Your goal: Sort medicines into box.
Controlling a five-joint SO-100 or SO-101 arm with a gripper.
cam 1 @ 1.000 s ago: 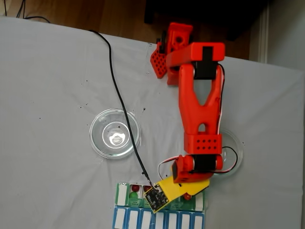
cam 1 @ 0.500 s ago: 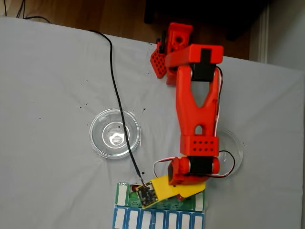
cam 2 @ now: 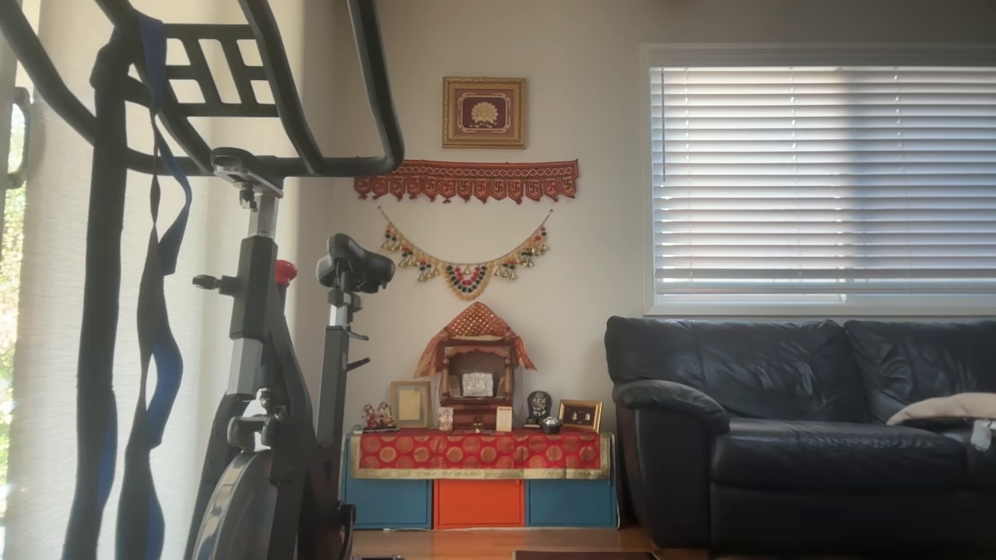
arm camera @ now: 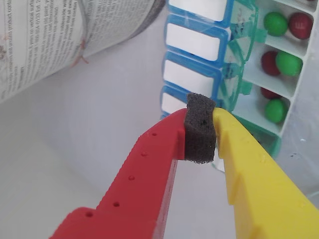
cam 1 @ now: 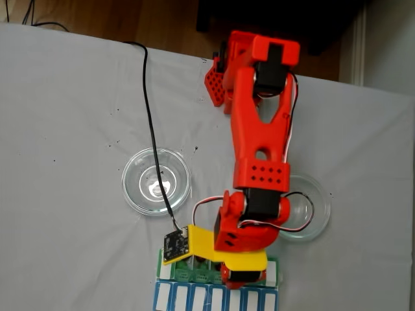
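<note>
Since both glass dishes (cam 1: 156, 181) beside the box (cam 1: 272, 267) look bare and its open compartments hold green and red balls (arm camera: 275, 23) in pairs, the sorting seems nearly done. Beneath the box lies a grey cloth (cam 1: 71, 129); above it the claw (arm camera: 199, 130) is pinched together on its foam pad, carrying nothing.

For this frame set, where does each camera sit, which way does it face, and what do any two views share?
Wrist view: rides on the arm, looks along the red-and-yellow gripper with its grey foam pad, past it to the flat green-and-blue plastic pill organizer holding green and dark red balls.
Fixed view: above the white table, looking down on the red arm, two round clear glass dishes and the organizer.
Other view: faces a living room with a black sofa; no robot part.
Wrist and fixed views share the organizer and gripper.
</note>
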